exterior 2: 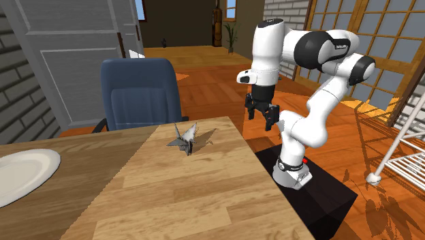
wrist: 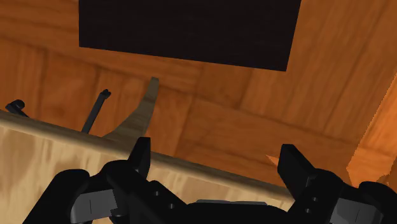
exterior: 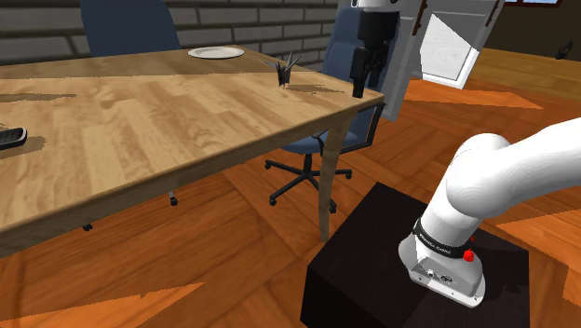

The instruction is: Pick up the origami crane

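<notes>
The origami crane [exterior: 287,67] is a small grey folded figure that stands upright on the wooden table [exterior: 140,121], near its far corner. In the second exterior view the crane [exterior 2: 185,138] stands a little in from the table's edge. My black gripper [exterior: 359,82] hangs open over the table's corner edge, to the shoulder view's right of the crane and apart from it. In the second exterior view the gripper [exterior 2: 263,117] is above table height, to the right of the crane. In the wrist view the gripper [wrist: 216,162] has nothing between its fingers, and the table edge [wrist: 76,137] runs beneath them.
A white plate [exterior: 216,52] lies at the table's far side, and a dark object [exterior: 9,138] at the shoulder view's left edge. Blue office chairs [exterior: 346,88] [exterior 2: 139,92] stand by the table. The black stand [exterior: 410,270] sits on the wooden floor beside the table leg [exterior: 326,186].
</notes>
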Robot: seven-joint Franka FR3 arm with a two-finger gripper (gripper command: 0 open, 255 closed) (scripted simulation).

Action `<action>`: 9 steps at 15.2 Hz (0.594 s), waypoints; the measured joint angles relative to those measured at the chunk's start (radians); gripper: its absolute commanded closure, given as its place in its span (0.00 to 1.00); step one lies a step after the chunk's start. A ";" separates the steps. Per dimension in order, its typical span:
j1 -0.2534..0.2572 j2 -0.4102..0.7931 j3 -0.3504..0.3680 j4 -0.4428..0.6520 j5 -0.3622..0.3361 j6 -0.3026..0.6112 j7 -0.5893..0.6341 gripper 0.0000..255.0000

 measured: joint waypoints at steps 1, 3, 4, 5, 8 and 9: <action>0.000 0.000 0.000 0.000 0.000 0.000 0.000 0.00; -0.009 0.054 0.009 0.034 -0.001 0.019 0.021 0.00; -0.015 0.090 0.015 0.061 -0.001 0.026 0.036 0.00; -0.022 0.132 0.022 0.095 -0.003 0.032 0.053 0.00; -0.042 0.251 0.040 0.186 -0.011 0.054 0.105 0.00; -0.050 0.294 0.045 0.228 -0.015 0.054 0.121 0.00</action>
